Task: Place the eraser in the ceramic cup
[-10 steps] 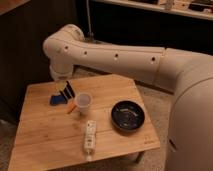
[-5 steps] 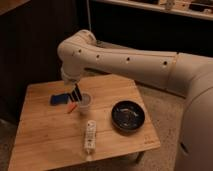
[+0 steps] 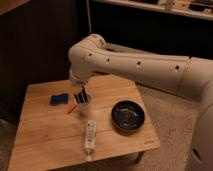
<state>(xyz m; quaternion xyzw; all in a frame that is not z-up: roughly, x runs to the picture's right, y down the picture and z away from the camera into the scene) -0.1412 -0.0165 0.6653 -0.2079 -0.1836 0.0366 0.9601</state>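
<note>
The tabletop [image 3: 40, 135] is pale wood with straight plank grain and squared corners. It stands on a speckled grey floor [image 3: 170, 115], with dark cabinet fronts behind it. My arm [image 3: 135, 67], smooth white and rounded, curves in from 3 o'clock.

My claw [image 3: 80, 96] hangs near the tabletop's middle, closed on the eraser [image 3: 80, 98]. The eraser is a small black striped block held upright, with its lower end at the mouth of the ceramic cup [image 3: 84, 107]. The cup is small, round, pale and glossy.

- **9 o'clock of the cup:** a thin orange stick [image 3: 71, 108] lies just beside it.
- **10 o'clock:** a flat blue block [image 3: 59, 99] lies near.
- **6 o'clock:** a long white bar [image 3: 89, 136].
- **4 o'clock:** a wide, shallow black bowl [image 3: 128, 115], shiny inside.
</note>
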